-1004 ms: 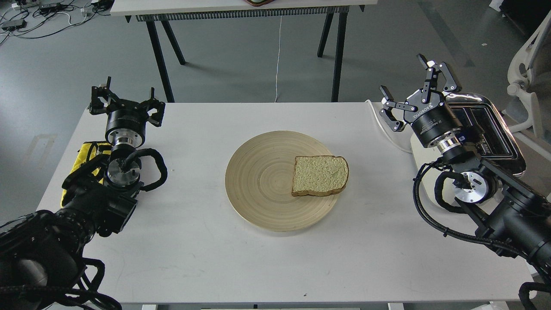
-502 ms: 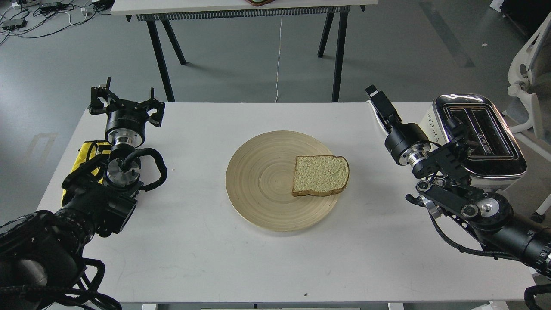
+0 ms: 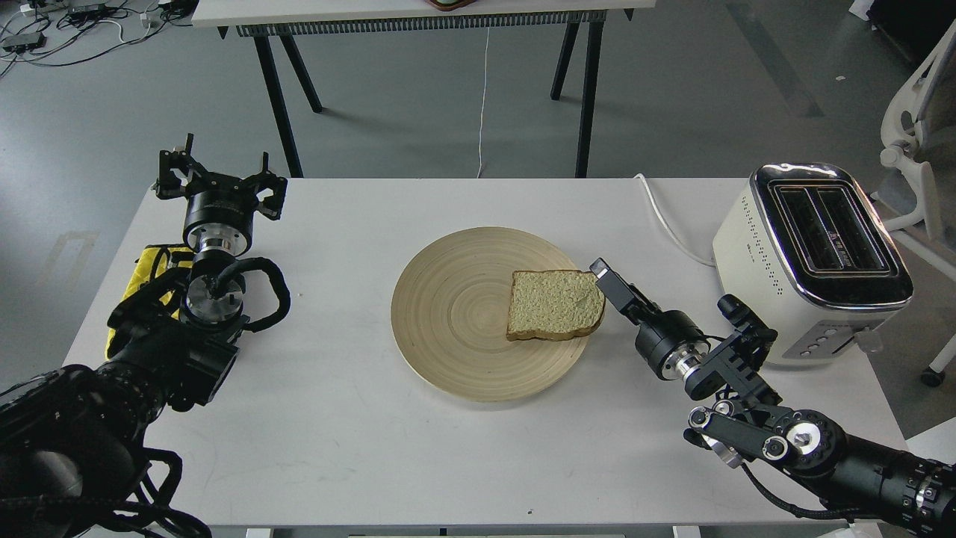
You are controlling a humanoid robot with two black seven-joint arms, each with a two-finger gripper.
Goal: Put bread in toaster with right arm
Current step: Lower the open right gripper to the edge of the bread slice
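The bread (image 3: 555,304), a pale speckled slice with a brown crust, lies flat on the right part of a round wooden plate (image 3: 448,314). The cream-white toaster (image 3: 814,254) with a chrome top and two empty black slots stands at the table's right edge. My right gripper (image 3: 606,276) is low over the table, its tip touching or just beside the bread's upper right corner. I see it edge-on as one dark bar, so its fingers cannot be told apart. My left gripper (image 3: 220,170) is open and empty at the table's far left.
The toaster's white cord (image 3: 665,220) runs over the table behind my right arm. A yellow cloth (image 3: 146,269) lies under my left arm. A second table (image 3: 418,11) stands beyond, and a white chair (image 3: 915,127) is at the far right.
My right gripper has swung from up in front of the toaster down and left to the bread's right edge, uncovering the toaster. The left arm and the bread have not moved.
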